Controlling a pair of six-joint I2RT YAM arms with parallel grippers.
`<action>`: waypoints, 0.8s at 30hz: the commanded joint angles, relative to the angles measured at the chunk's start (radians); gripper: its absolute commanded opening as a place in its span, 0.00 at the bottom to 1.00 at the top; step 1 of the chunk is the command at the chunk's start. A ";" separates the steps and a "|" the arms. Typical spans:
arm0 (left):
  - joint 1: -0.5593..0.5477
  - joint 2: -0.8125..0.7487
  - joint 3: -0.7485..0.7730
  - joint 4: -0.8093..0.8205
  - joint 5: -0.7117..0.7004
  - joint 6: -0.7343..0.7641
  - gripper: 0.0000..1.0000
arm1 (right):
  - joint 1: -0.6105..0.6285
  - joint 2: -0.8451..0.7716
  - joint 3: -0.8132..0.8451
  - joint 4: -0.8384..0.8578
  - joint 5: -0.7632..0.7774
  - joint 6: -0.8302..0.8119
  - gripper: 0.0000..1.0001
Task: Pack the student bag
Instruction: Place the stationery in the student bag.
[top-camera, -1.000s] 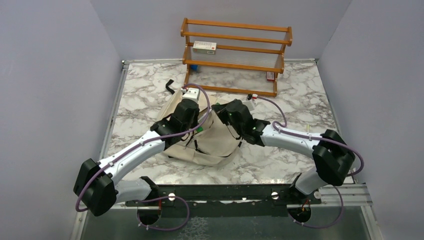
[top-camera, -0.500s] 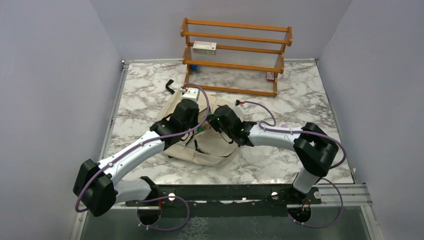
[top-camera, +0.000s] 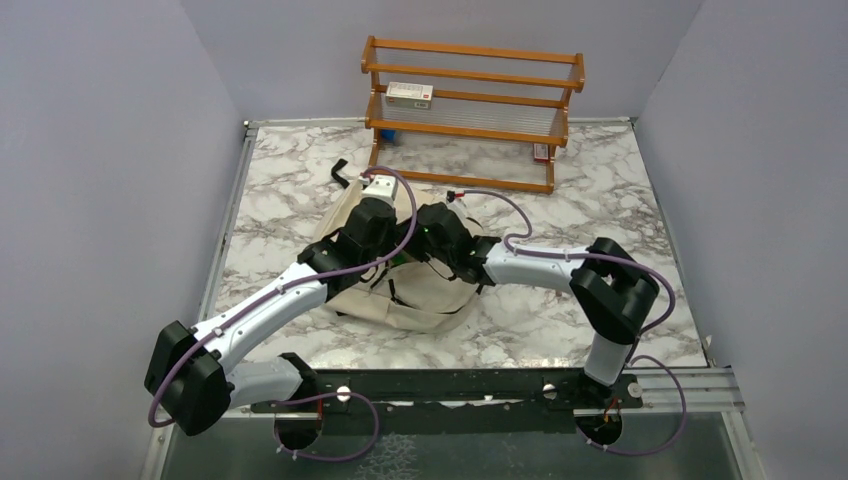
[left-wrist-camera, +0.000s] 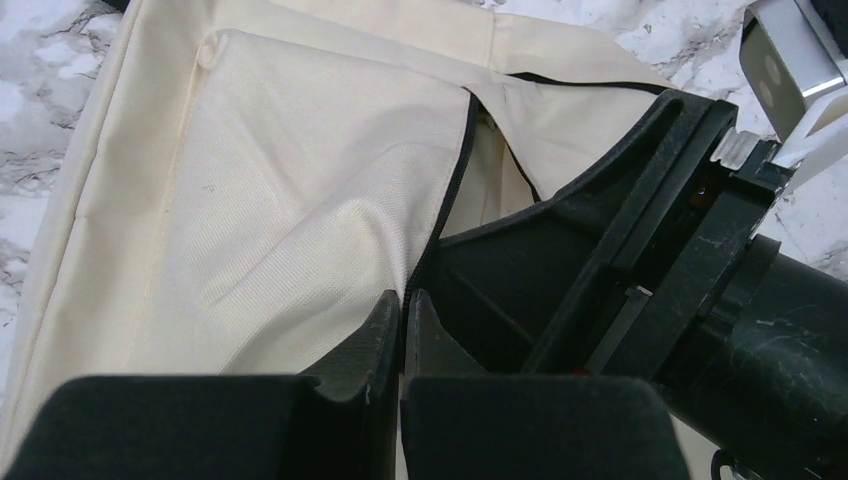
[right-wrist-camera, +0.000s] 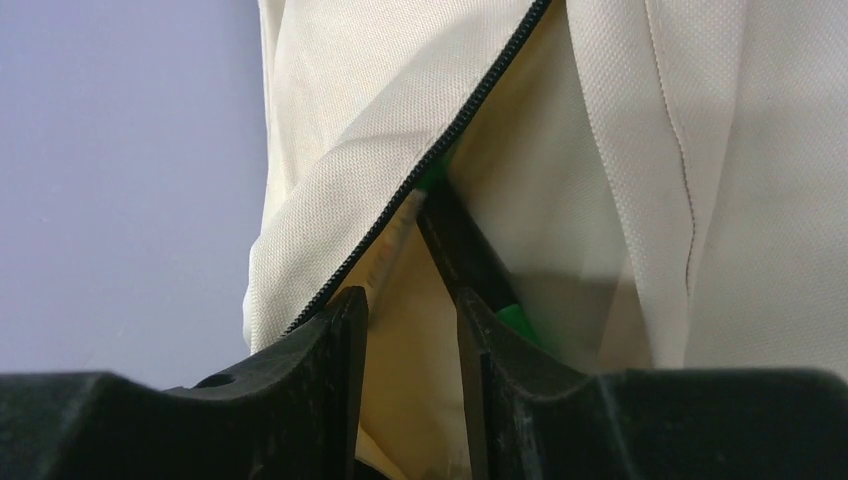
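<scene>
The student bag (top-camera: 425, 295), cream canvas with a black zipper, lies on the marble table between both arms. In the left wrist view my left gripper (left-wrist-camera: 403, 305) is shut on the bag's zipper edge (left-wrist-camera: 455, 170), holding that cream flap (left-wrist-camera: 280, 200) up. From above, the left gripper (top-camera: 385, 245) and right gripper (top-camera: 425, 238) meet over the bag's mouth. My right gripper (right-wrist-camera: 410, 310) stands open at the opening, its fingers apart over pale lining. A green thing (right-wrist-camera: 515, 320) shows inside the bag beside the right finger. The right gripper's black body (left-wrist-camera: 650, 250) fills the right of the left wrist view.
A wooden rack (top-camera: 470, 110) stands at the back of the table with a white box (top-camera: 409, 94) on a shelf and a small red-and-white item (top-camera: 541, 152) at its right foot. Grey walls close in on three sides.
The right arm has swung left to the bag's mouth, and its jaws have gone from shut to apart. The left arm holds the flap as before.
</scene>
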 joint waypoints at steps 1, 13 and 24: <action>0.001 -0.024 0.018 0.048 0.017 -0.013 0.00 | 0.005 -0.046 -0.012 -0.017 0.022 -0.060 0.42; 0.001 -0.011 0.021 0.052 0.011 -0.011 0.00 | 0.003 -0.357 -0.142 -0.217 0.266 -0.370 0.45; 0.001 0.017 0.035 0.059 0.024 -0.004 0.00 | -0.380 -0.599 -0.261 -0.579 0.180 -0.574 0.56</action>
